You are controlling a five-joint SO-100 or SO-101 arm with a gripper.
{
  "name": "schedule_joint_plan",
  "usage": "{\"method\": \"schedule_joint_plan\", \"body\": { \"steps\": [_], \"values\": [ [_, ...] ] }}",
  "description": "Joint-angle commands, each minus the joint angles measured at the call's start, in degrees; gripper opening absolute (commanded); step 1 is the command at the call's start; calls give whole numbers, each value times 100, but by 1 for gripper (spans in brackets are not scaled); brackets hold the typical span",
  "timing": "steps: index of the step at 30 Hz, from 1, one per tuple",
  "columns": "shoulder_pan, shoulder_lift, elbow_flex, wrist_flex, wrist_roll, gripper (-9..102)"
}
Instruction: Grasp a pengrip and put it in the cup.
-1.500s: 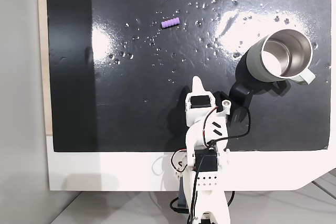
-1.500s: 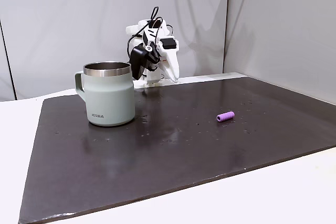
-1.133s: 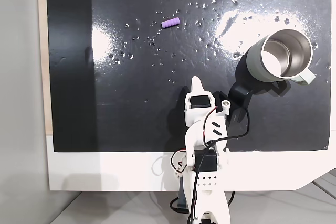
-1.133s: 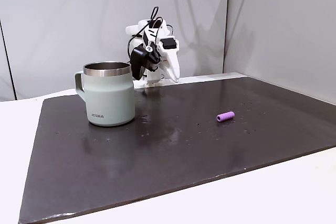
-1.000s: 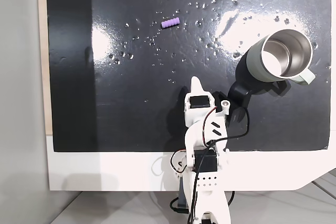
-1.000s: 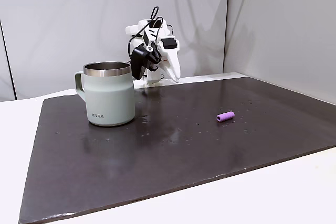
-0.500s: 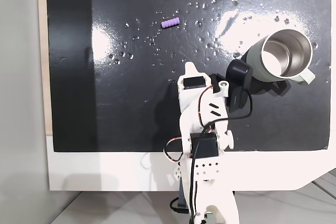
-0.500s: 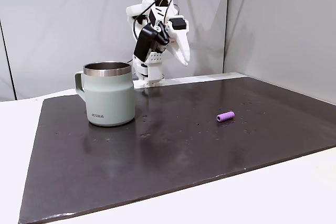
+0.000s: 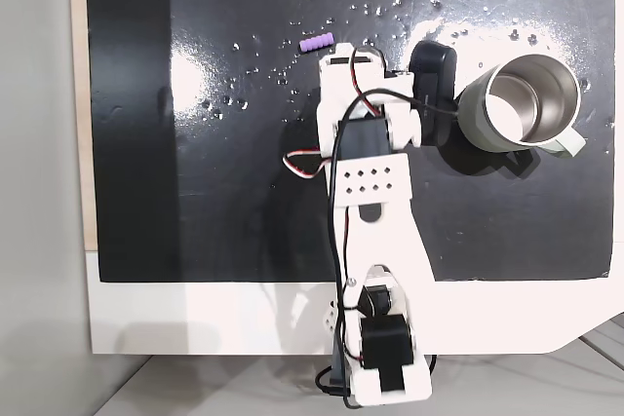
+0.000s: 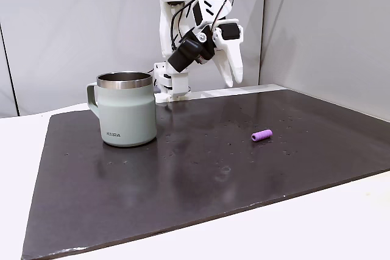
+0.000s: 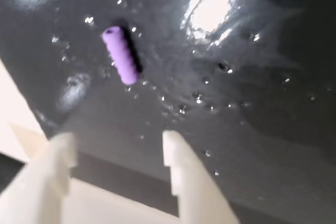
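wrist view: the white two-finger gripper (image 11: pixel 115 148) enters from the lower edge with its fingers apart and nothing between them; the tiny lilac-purple ribbed pengrip (image 11: pixel 120 54) lies in the upper left of the frame, above and clear of the fingertips.
change: half a second ago the white arm was lower and closer to its base, in the lower middle of the top-down fixed view; now it is stretched up the frame and raised, with the gripper (image 10: pixel 230 65) hanging high over the mat in the side fixed view.
pengrip unchanged: it lies at the same spot in the upper middle of the top-down fixed view (image 9: pixel 315 44), untouched, flat on the glossy black mat (image 9: pixel 195 192).
meaning for the task: this looks like the reach step; the grasp is not yet made, and the gripper is now just beside the pengrip in the top-down view, though well above it in the side view.
pengrip look: a short soft-looking cylinder with rounded ridges along its length and a small hole at one end, lying on its side; it may roll if nudged.
cup: the round pale grey-green mug with shiny steel inside (image 9: pixel 517 104) stands upright at the upper right of the top-down view, well apart from the pengrip.
mat surface: small bright specks, perhaps droplets, lie around the pengrip.
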Motion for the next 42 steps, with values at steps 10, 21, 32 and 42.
{"method": "schedule_joint_plan", "body": {
  "steps": [10,21,32,42],
  "values": [
    [-97,-2101,-2575,721,369,23],
    [-369,-3366,-3867,1046,606,23],
    [-413,-4869,-5836,1846,756,23],
    [-483,-7585,-10283,3867,694,15]
  ]
}}
